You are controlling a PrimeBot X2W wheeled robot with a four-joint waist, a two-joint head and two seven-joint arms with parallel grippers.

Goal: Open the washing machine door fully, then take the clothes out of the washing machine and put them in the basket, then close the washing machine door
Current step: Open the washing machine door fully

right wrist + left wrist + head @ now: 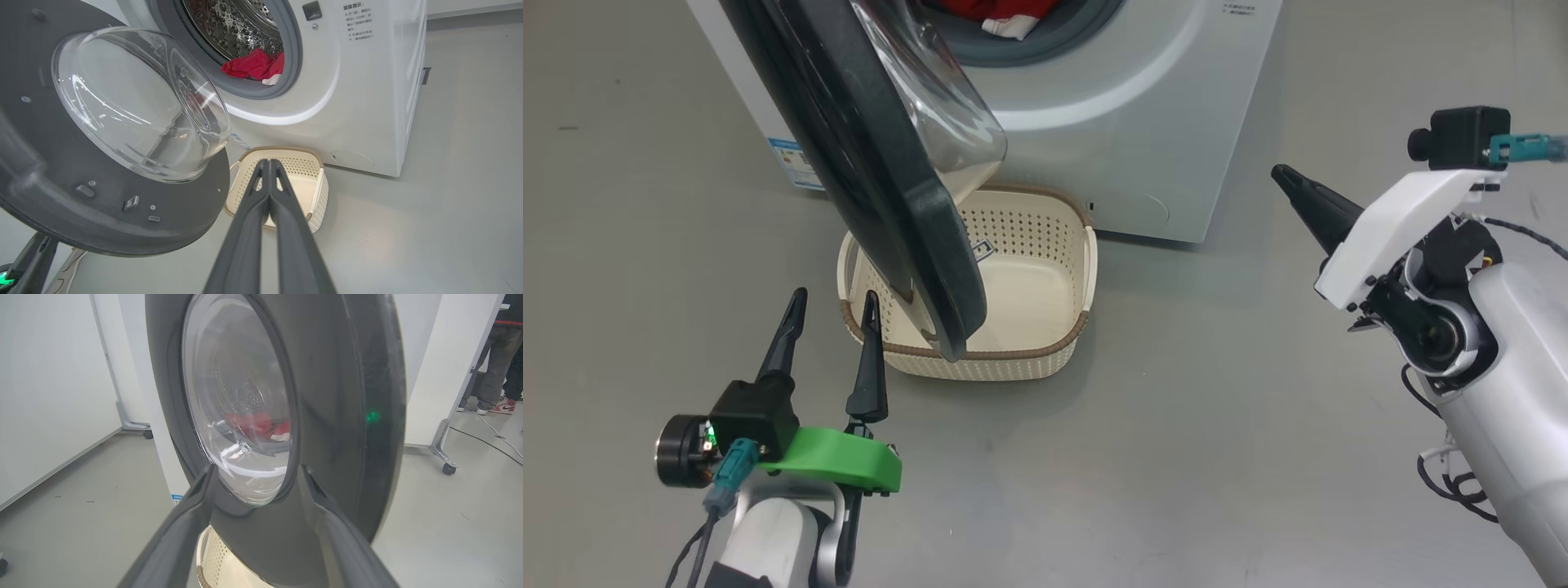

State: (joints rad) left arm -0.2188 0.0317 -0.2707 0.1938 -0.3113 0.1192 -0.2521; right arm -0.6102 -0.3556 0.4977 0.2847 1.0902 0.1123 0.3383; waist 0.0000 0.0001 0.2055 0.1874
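While the grey floor point(1176, 457) stretches wide on every side, the white washing machine point(1127, 122) stands at the far end of it, mouth uncovered, dimpled steel drum point(241, 28) on show. Look at the washing machine door point(882, 204): swung out toward the near left, black rim edge-on from the head view, clear glass bowl point(135, 102) bulging back toward the machine. And that door is the obstacle, because its lower edge hangs right over the left half of the basket point(1029, 224). White partition panels point(433, 375) on castors stand beyond, far right in the left wrist view, with a person's legs and shoes point(496, 367) past them and a cable point(490, 439) trailing across the floor. The cream basket sits on the floor just in front of the machine, brown rim toward us. Left end effector point(836, 296) is near and left, just this side of the door, fingers spread wide and released, gripping nothing; its right finger shows right beside the basket's near-left corner, and whether it touches the door I cannot tell. Right end effector point(1282, 173) hangs well off to the right, fingers clenched together on nothing, pointing toward the machine. The clothes point(255, 65), red with a flash of white, lie inside the drum at the lower lip of the grey rubber ring point(292, 61). Small blue label point(796, 163) on the machine's left side, partly behind the door.
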